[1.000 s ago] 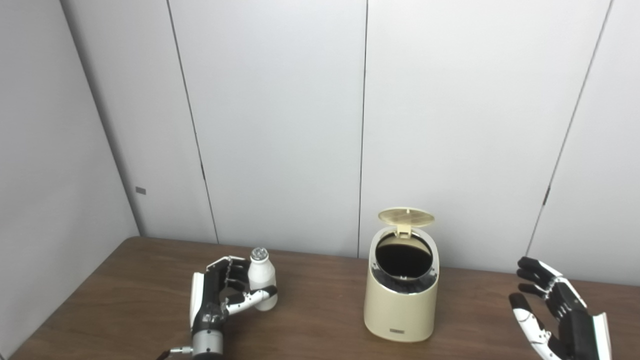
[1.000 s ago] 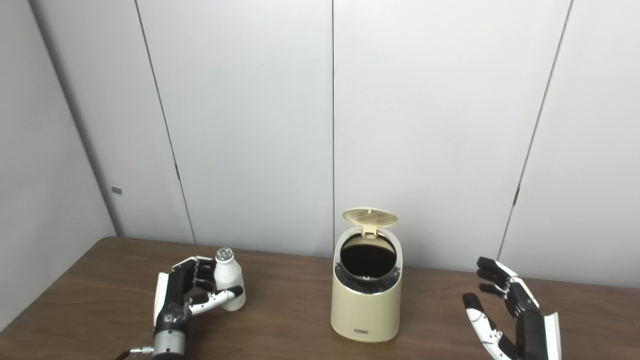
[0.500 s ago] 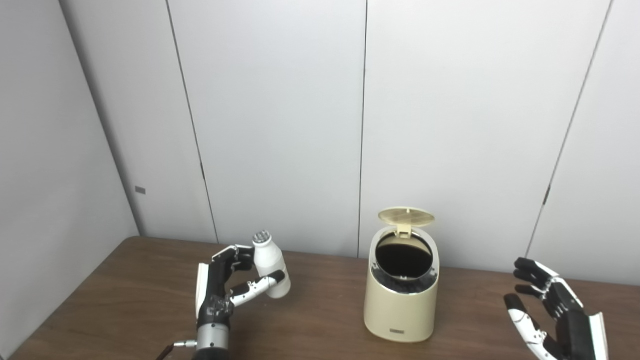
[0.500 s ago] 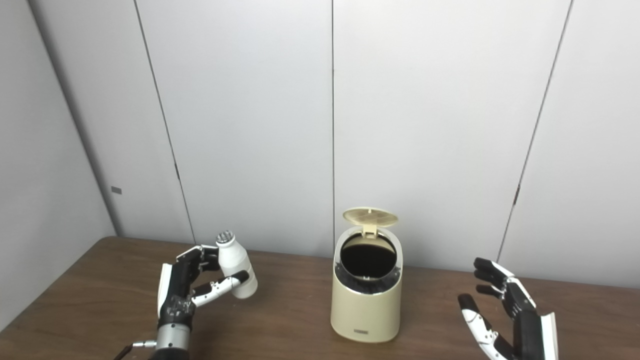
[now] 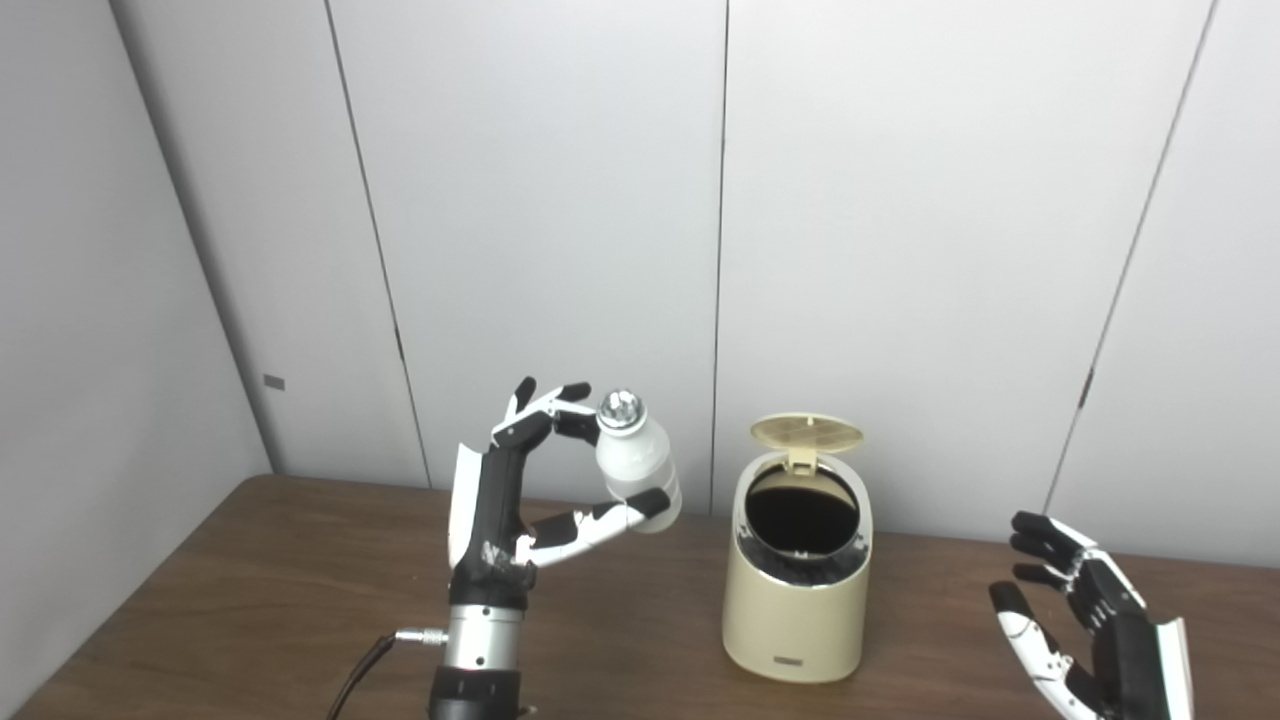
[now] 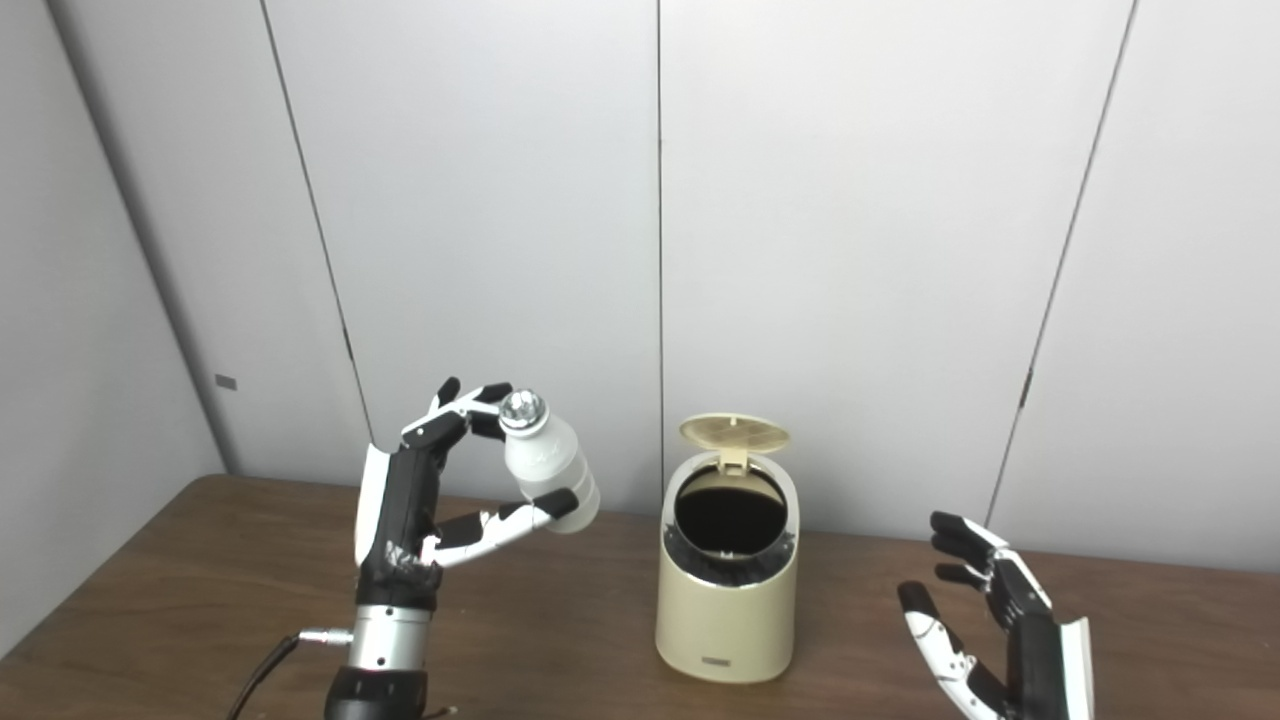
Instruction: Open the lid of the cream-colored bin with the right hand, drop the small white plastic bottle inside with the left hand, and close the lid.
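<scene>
The cream-colored bin stands on the brown table, right of centre. Its round lid is flipped up at the back and the dark opening shows. My left hand is shut on the small white plastic bottle with a silver cap, holding it tilted in the air, above the table and just left of the bin's top. It also shows in the right eye view. My right hand is open and empty, low at the right, apart from the bin.
Grey wall panels stand close behind the table's far edge. A dark cable runs from my left wrist toward the table's front. Bare tabletop lies between the bin and my right hand.
My left hand has lifted the bottle from the table and carried it up and right toward the bin. My right hand has stayed almost still. The view has shifted a little.
</scene>
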Controlling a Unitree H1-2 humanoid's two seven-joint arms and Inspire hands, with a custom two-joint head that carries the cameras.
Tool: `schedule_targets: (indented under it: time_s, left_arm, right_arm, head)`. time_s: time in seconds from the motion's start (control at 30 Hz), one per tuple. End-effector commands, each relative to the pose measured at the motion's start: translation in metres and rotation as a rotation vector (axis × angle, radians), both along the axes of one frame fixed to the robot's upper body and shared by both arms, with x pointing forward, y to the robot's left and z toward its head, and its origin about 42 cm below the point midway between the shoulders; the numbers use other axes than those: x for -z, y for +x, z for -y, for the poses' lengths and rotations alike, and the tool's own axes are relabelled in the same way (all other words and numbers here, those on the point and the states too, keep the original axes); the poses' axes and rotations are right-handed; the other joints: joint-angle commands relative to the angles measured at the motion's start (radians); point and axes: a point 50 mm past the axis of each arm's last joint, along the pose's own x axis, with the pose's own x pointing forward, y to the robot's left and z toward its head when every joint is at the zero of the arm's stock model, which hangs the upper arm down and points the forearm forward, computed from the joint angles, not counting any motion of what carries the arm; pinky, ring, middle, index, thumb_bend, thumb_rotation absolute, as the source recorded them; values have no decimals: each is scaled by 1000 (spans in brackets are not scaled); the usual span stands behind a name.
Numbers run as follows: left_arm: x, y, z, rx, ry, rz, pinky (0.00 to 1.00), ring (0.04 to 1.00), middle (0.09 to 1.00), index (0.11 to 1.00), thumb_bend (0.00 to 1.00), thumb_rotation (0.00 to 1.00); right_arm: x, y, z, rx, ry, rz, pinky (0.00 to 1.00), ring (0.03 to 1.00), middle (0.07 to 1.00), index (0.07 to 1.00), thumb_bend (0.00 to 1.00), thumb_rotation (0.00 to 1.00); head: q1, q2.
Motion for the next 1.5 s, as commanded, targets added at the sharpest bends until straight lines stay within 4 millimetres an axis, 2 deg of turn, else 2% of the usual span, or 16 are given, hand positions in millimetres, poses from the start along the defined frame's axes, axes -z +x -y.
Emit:
schedule_targets:
  time_s: [0.0, 0.1, 0.3, 0.33, 0.37, 0.43, 0.53, 0.63, 0.73, 0.9, 1.2, 1.47]
  left_arm:
    - [-30, 0, 9, 37, 23, 133, 1000, 826, 494, 468, 523, 0]
    - [-36, 1, 20, 70, 29, 161, 1000, 821, 490, 473, 523, 0]
    - [-40, 5, 38, 95, 29, 182, 1000, 830, 514, 457, 520, 0]
    - [-40, 7, 41, 97, 36, 190, 1000, 841, 575, 468, 518, 20]
    - [-39, 8, 43, 98, 42, 196, 1000, 841, 563, 474, 518, 31]
    - [-36, 11, 47, 90, 61, 205, 1000, 842, 547, 478, 517, 42]
    - [-31, 16, 53, 86, 84, 214, 1000, 830, 500, 468, 523, 4]
    - [-25, 23, 58, 108, 99, 210, 1000, 837, 502, 458, 523, 0]
    - [-18, 31, 63, 128, 120, 192, 1000, 847, 479, 483, 524, 0]
    - [-4, 46, 69, 156, 128, 130, 1000, 870, 525, 443, 519, 0]
    - [18, 69, 78, 153, 150, 35, 1000, 877, 505, 455, 523, 0]
    - [22, 78, 84, 156, 160, 21, 1000, 876, 510, 446, 522, 0]
  right_arm:
    - [-23, 7, -6, -10, 7, 106, 635, 734, 751, 713, 306, 476]
    - [-24, 7, -6, -8, 6, 107, 642, 737, 758, 718, 301, 503]
    - [-24, 7, -5, -8, 28, 109, 655, 739, 761, 718, 318, 457]
    - [-24, 7, -5, -5, 26, 110, 649, 733, 759, 715, 316, 455]
    - [-24, 7, -5, -4, 24, 111, 647, 731, 758, 715, 314, 452]
    - [-24, 7, -6, -3, 21, 111, 648, 732, 758, 718, 313, 451]
    - [-24, 5, -7, -4, 20, 114, 652, 736, 759, 722, 312, 465]
    - [-25, 4, -8, -5, 24, 119, 649, 734, 758, 720, 312, 469]
    - [-26, 3, -8, 2, 19, 125, 638, 728, 754, 715, 307, 473]
    - [-25, 3, -9, -4, 30, 125, 640, 729, 752, 710, 307, 461]
    - [-24, -1, -10, -1, 30, 127, 652, 738, 766, 724, 303, 460]
    - [-24, -2, -12, -4, 28, 129, 665, 748, 769, 725, 309, 456]
  head:
    - [-4, -1]
    - [-12, -3]
    - [-26, -4]
    - [-26, -4]
    - [-33, -6]
    - [-42, -7]
    - [-46, -7]
    - [-57, -8]
    - [-62, -8]
    - [-74, -7]
    - [-94, -5]
    - [-102, -3]
